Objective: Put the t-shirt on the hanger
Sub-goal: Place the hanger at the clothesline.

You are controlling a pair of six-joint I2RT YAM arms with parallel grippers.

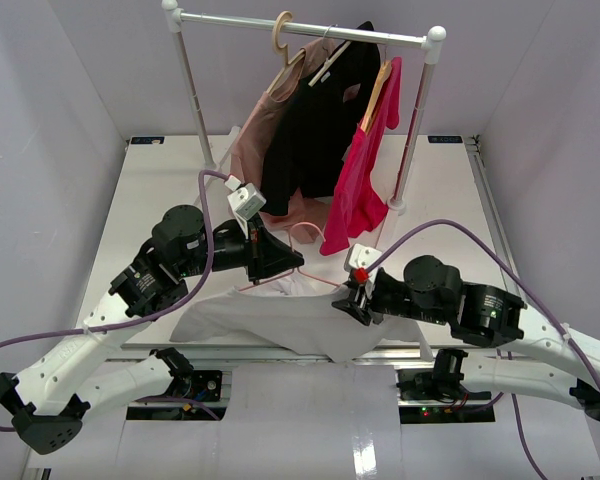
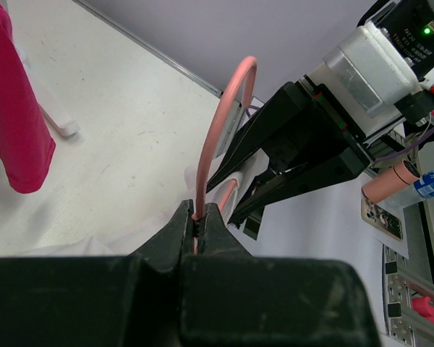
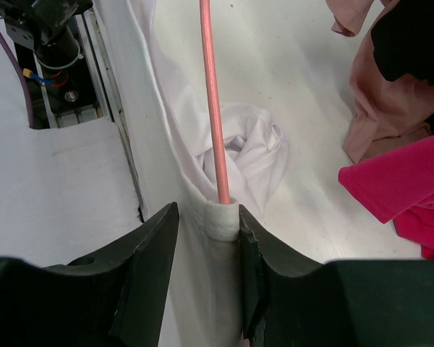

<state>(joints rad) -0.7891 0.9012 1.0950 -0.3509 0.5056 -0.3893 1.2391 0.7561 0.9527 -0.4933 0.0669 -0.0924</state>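
Hanger hook toward garment rack
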